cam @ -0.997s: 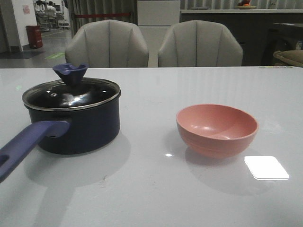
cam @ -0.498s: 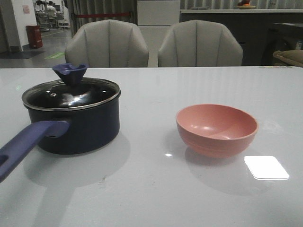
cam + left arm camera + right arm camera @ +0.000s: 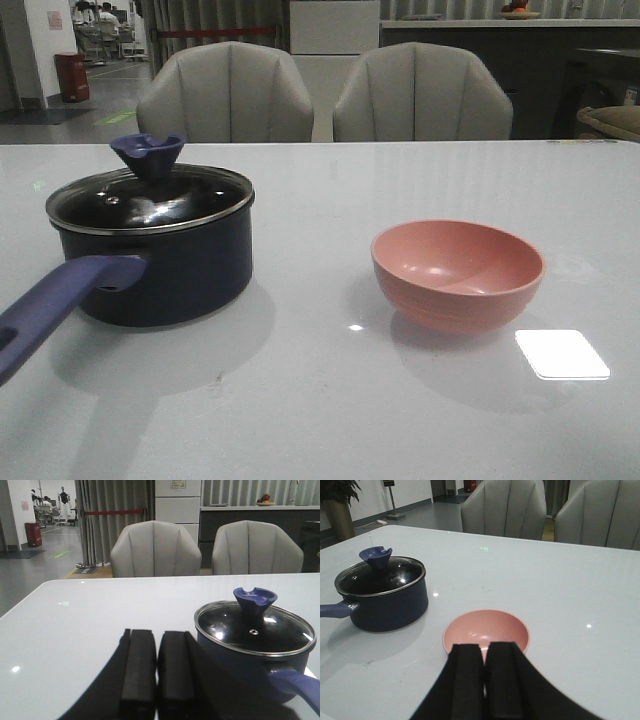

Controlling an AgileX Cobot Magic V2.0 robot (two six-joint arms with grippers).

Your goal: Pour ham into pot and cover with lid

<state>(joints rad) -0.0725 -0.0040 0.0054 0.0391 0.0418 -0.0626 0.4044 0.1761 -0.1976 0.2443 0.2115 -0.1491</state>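
A dark navy saucepan, the pot (image 3: 165, 265), stands on the left side of the white table (image 3: 320, 420), its long purple-blue handle (image 3: 55, 305) reaching toward the near left edge. The lid (image 3: 150, 198) sits squarely on the pot, its silver rim seated all round and its dark glass catching a bright reflection; the flared dark-blue knob (image 3: 148, 153) stands upright at its centre. Through the dark glass the inside of the pot cannot be made out, and no ham can be picked out in any view.

Well apart to the right, a salmon-pink bowl (image 3: 458, 272) rests upright on the table, with nothing but glare on its inner wall. A bright rectangle of reflected light (image 3: 562, 354) lies on the tabletop just beside it, toward the near right. Two grey chairs (image 3: 325, 92) stand behind the far edge of the table.

Neither arm enters the front view. The left gripper (image 3: 157, 672) is held low and level over the near left part of the table, beside the pot, its two black fingers (image 3: 139, 672) pressed almost together with only a thin slit between them and nothing in their grasp. The right gripper (image 3: 485, 680) hangs short of the near rim of the bowl, looking down across the table; its fingers (image 3: 466, 680) likewise are nearly closed and hold nothing.
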